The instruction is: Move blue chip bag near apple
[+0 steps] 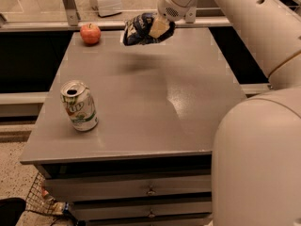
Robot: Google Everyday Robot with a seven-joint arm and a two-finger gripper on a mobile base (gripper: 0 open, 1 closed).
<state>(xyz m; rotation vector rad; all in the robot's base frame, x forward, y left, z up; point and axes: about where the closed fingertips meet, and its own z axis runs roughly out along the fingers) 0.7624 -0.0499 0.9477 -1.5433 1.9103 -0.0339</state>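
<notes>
Navy crinkled foil chip bag (137,30) clamped in the two-finger gripper (159,27) above the grey table (188,102); risks: foil slipping free; descent knocking the round red apple (90,33) off.
</notes>
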